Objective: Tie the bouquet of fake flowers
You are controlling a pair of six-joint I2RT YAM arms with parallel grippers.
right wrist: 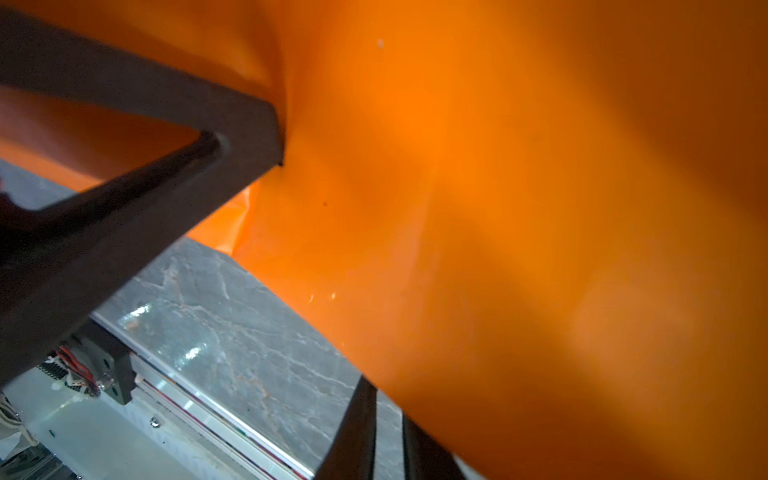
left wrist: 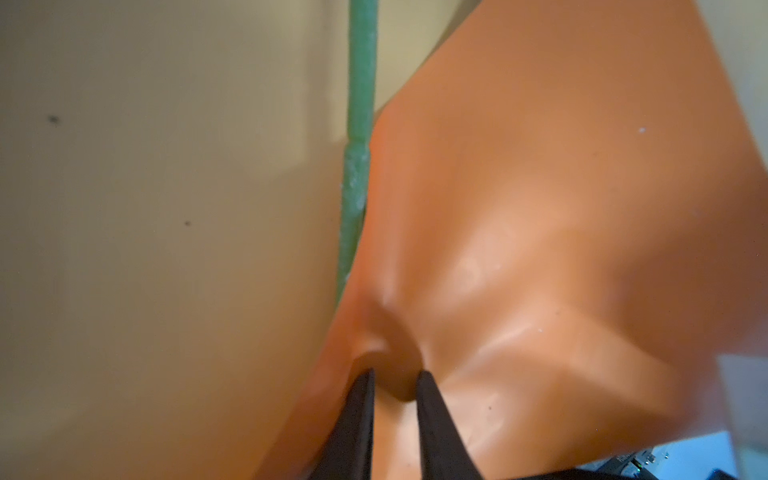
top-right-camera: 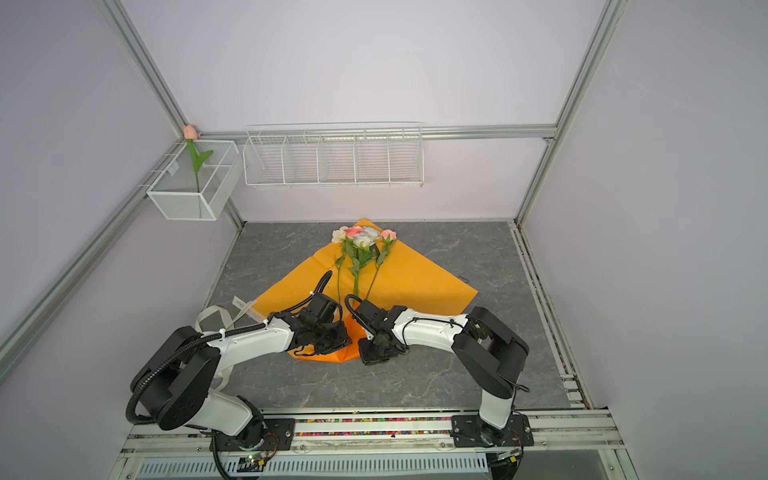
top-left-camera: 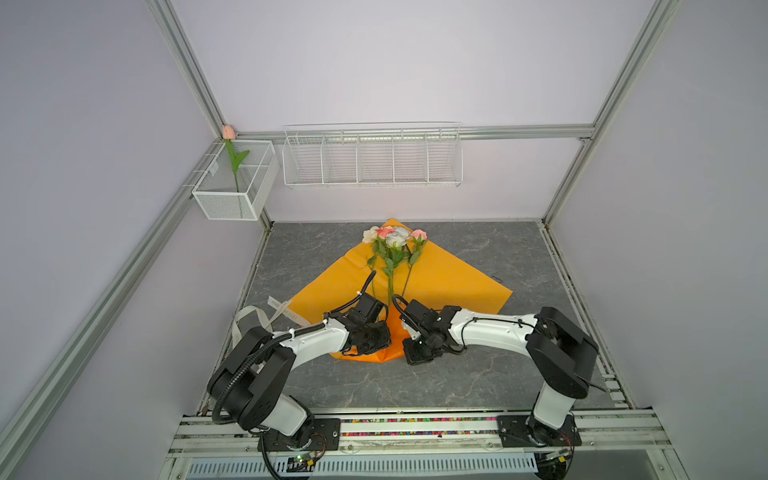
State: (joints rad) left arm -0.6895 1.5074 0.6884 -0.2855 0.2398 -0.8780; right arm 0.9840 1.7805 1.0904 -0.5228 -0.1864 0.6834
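The bouquet of fake flowers (top-left-camera: 392, 245) is not yet tied: the left gripper (left wrist: 395, 374) pinches the orange wrapping paper (top-left-camera: 449, 282) towards the table's front edge, and the right gripper's (right wrist: 388, 403) hold cannot be told.

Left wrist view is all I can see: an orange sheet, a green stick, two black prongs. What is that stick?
Observer: A stem of the bouquet of fake flowers; its blooms lie at the far end of the orange wrapping paper.
Operator: And the prongs?
Observer: That is the left gripper, pinching the paper's near corner. The right gripper sits just beside it at that corner.
Operator: Anything to tie with?
Observer: A pale ribbon lies just off the paper's left edge.
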